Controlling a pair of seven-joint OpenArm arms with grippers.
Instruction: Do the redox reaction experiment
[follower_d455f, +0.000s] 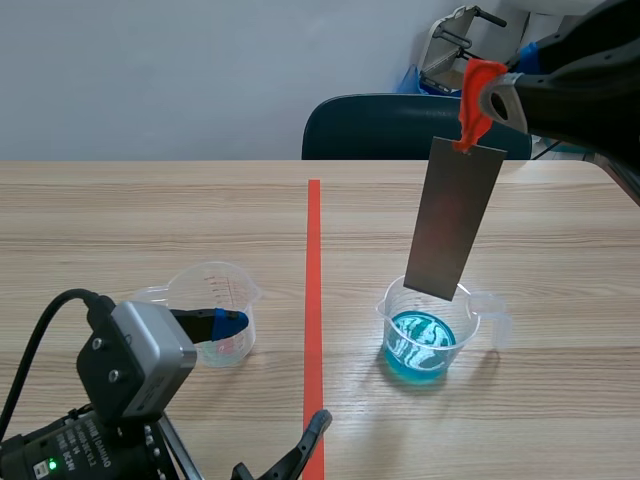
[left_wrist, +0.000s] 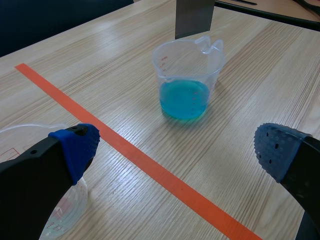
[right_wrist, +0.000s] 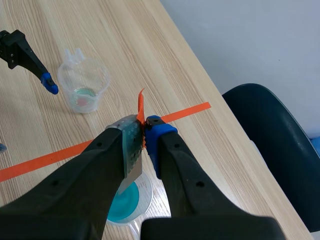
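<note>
the right end effector (right_wrist: 143, 134) is clenched on the orange-tabbed top of a grey metal strip (follower_d455f: 455, 220), which hangs nearly upright just above a clear beaker of blue liquid (follower_d455f: 422, 340) on the wooden bench (follower_d455f: 150, 210). the left end effector (left_wrist: 177, 147) sits low, fingers spread wide, beside a second clear beaker (follower_d455f: 215, 305).

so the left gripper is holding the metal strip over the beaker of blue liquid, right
Not quite: it is the right gripper that holds the metal strip over the beaker of blue liquid. The right wrist view shows it shut on the strip's top end. The left gripper stands open, holding nothing.
</note>
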